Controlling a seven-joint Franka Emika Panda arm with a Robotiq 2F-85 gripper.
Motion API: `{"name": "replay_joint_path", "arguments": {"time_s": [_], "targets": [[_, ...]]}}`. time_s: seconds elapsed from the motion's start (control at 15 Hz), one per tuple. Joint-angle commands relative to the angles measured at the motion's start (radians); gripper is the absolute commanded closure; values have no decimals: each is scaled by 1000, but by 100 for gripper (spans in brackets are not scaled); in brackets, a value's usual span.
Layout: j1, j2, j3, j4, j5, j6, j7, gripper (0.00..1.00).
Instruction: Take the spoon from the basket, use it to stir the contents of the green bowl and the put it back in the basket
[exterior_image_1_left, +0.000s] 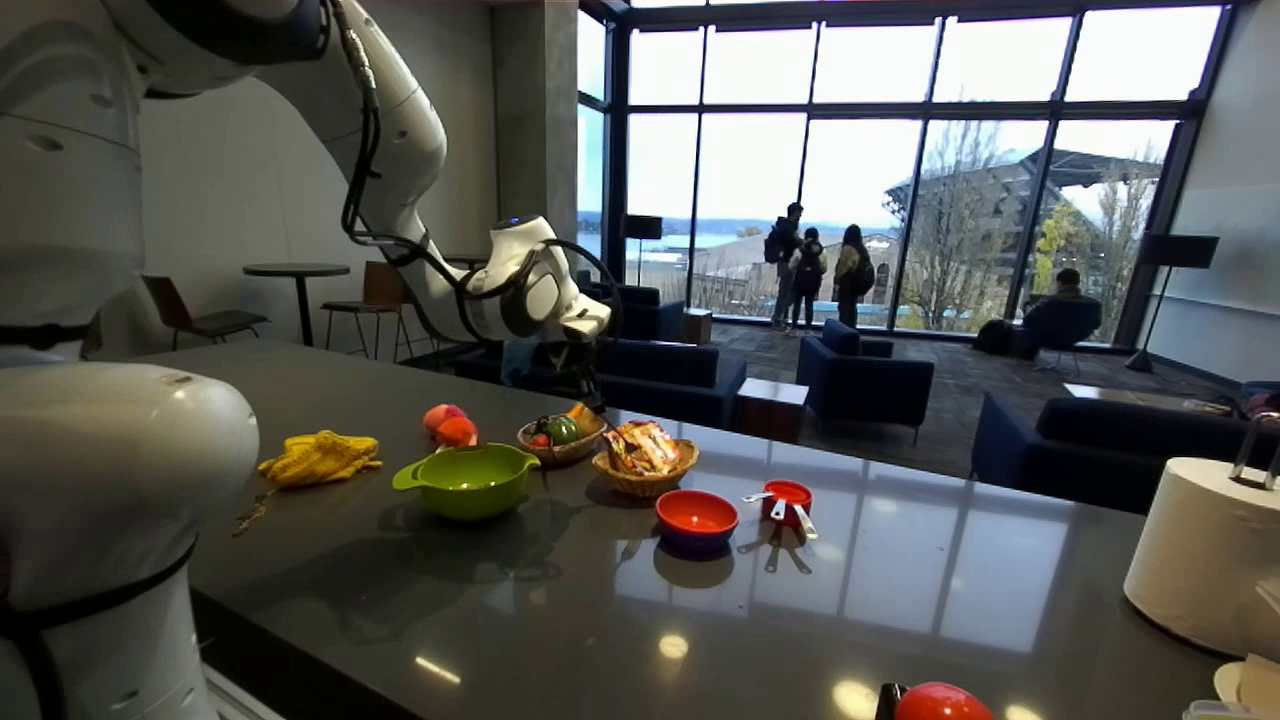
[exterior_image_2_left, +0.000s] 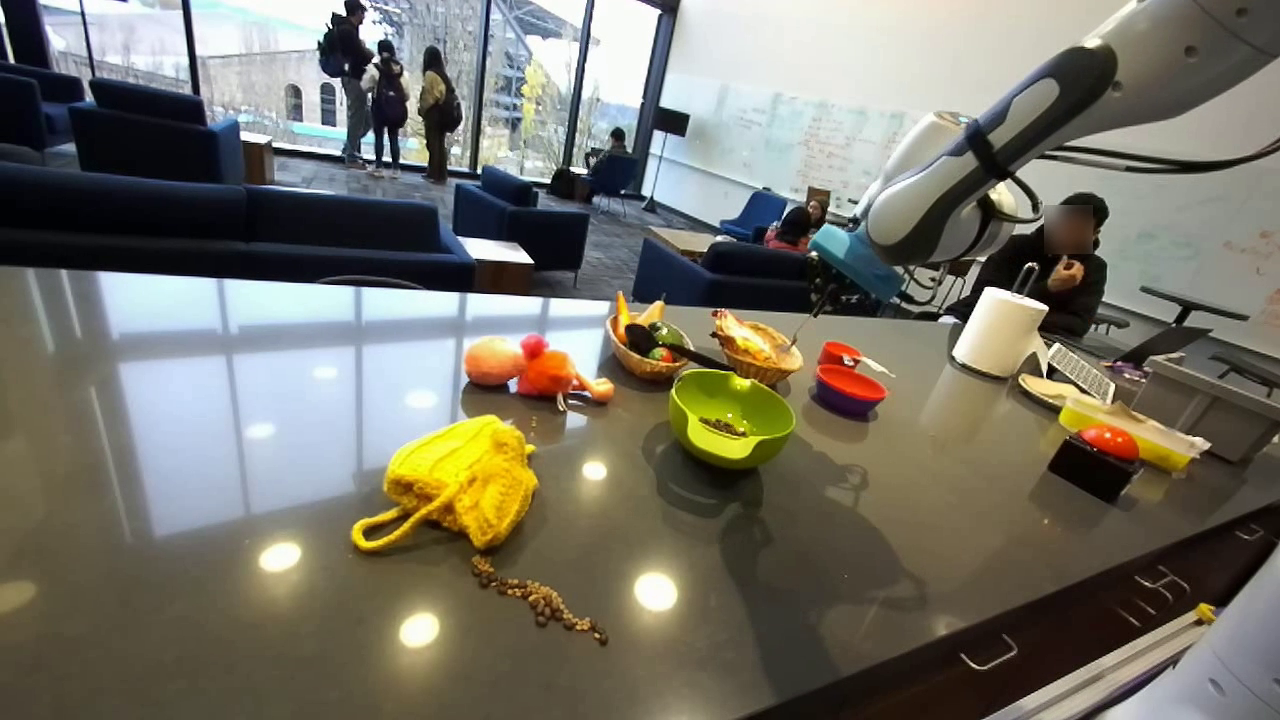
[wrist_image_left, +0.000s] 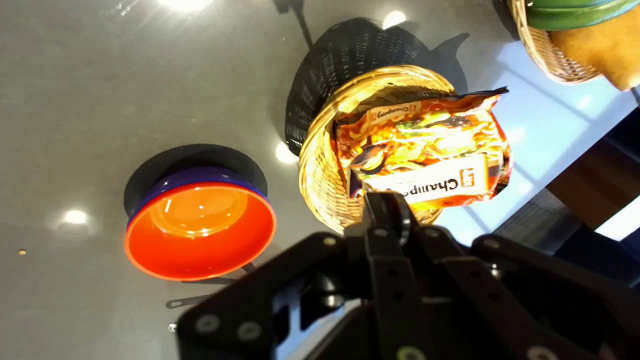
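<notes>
Above the right-hand basket (exterior_image_1_left: 645, 486), our pincer (wrist_image_left: 388, 204) is closed on what we judge the spoon (exterior_image_2_left: 802, 327), slanting down basketward; both exterior views put the green bowl (exterior_image_1_left: 470, 492) left and near!

In an exterior view, a yellow knitted piece (exterior_image_2_left: 460, 480) lies on the dark table (exterior_image_2_left: 250, 660) at eight o'clock from the centre, and a line of small brown beans (exterior_image_2_left: 545, 603) lies near seven. A pink and orange object (exterior_image_2_left: 545, 372) is at nine o'clock. At three o'clock stands a red bowl (exterior_image_2_left: 850, 384) with purple outside, and red measuring cups (exterior_image_2_left: 838, 353) are just behind it. Farther out, a white paper roll (exterior_image_2_left: 998, 332) stands upright; at five o'clock from it sits a black box (exterior_image_2_left: 1088, 470) with a red button (exterior_image_2_left: 1108, 440). Three persons (exterior_image_2_left: 387, 100) stand by the windows (exterior_image_2_left: 260, 45), between ten and eleven.
</notes>
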Motion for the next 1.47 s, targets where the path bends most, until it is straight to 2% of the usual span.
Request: {"name": "replay_joint_path", "arguments": {"time_s": [0.0,0.13,0.33,0.4,0.47,0.6,0.87,1.13,1.4], "targets": [[101,-78,-81,29,-206,-103,139,99],[136,-112,-86,57,-327,-178,211,99],[171,-165,-50,98,-457,-321,274,99],[3,-185,144,111,-495,-372,291,99],[-11,-200,188,119,-500,-422,284,99],[-111,-217,346,133,-463,-504,245,99],[-197,-209,530,186,-369,-635,153,99],[-224,-156,624,268,-301,-756,59,99],[-228,-76,660,362,-298,-887,12,99]]}}
